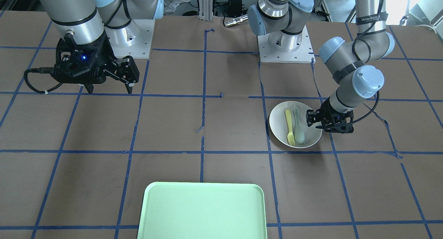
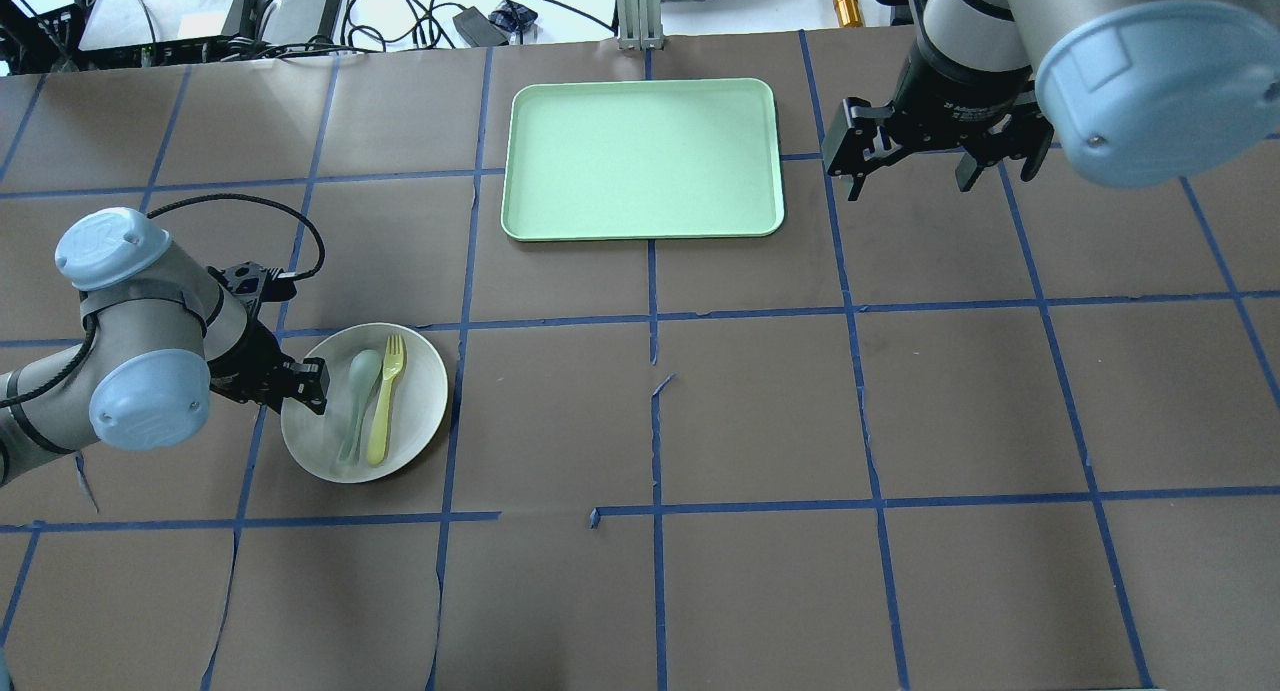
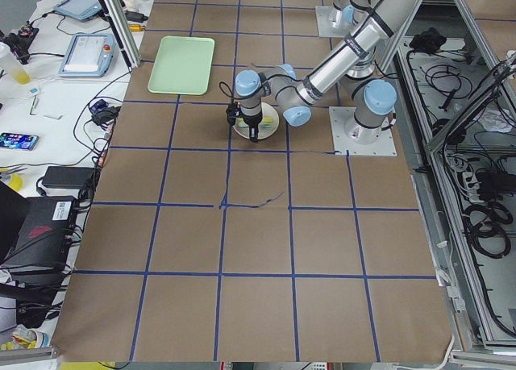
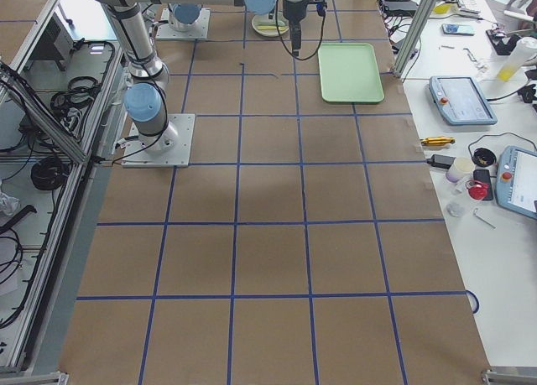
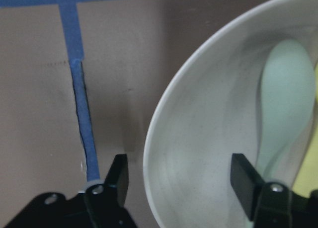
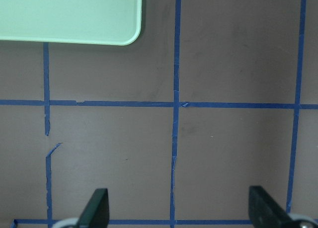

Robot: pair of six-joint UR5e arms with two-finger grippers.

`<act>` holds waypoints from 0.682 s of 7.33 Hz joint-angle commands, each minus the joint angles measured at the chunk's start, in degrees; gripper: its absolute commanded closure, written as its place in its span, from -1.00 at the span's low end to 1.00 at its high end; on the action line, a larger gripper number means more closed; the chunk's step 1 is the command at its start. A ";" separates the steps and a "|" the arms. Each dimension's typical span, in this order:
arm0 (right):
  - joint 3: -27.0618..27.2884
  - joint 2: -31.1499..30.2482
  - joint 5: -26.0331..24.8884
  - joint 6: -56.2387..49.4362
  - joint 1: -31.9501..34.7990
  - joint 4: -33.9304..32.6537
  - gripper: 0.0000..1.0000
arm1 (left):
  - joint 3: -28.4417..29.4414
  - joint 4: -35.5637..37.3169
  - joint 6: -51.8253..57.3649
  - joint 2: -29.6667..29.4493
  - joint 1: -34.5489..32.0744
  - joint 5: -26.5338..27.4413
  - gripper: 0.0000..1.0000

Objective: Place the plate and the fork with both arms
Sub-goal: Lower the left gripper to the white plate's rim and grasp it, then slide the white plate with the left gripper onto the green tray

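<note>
Starting at the left gripper [image 5: 181,177]: spread apart, clamped on nothing, set astride the rim of the plate [image 5: 198,138]. One finger [image 5: 119,176] outside the rim over the brown table [image 5: 39,89], the other [image 5: 243,181] inside, above the plate's floor, with a visible gap to the rim on either side. Whether touching the plate anywhere: cannot tell. Straddled at the part of the rim farthest from the tray [image 2: 640,156].

Inside the plate, just past the inner finger, the grey-green spoon [image 2: 362,371]. Right beside it, on the tray side, the yellow fork [image 2: 386,401]. Both lying flat and parallel, with tines and spoon bowl at the ends nearer the tray.

Plate itself flat on the table, well apart from the tray, off the tray's short edge on the robot's left and closer to the robot.

Then the right gripper [image 2: 905,176]: likewise spread wide, holding nothing, raised above the table off the tray's opposite short edge. Seen from its wrist camera: a rounded tray corner at the upper left, and blue tape lines [image 6: 175,104] crossing on the table below.
</note>
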 commanded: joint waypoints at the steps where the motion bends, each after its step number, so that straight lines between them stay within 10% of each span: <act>1: 0.01 0.00 0.07 0.00 0.00 0.00 -1.00 | 0.03 -0.01 0.15 0.11 -0.03 -0.05 1.00; 5: 0.01 0.09 0.07 0.09 0.00 -0.09 -1.00 | 3.71 -1.23 -3.69 1.08 -0.64 -12.46 1.00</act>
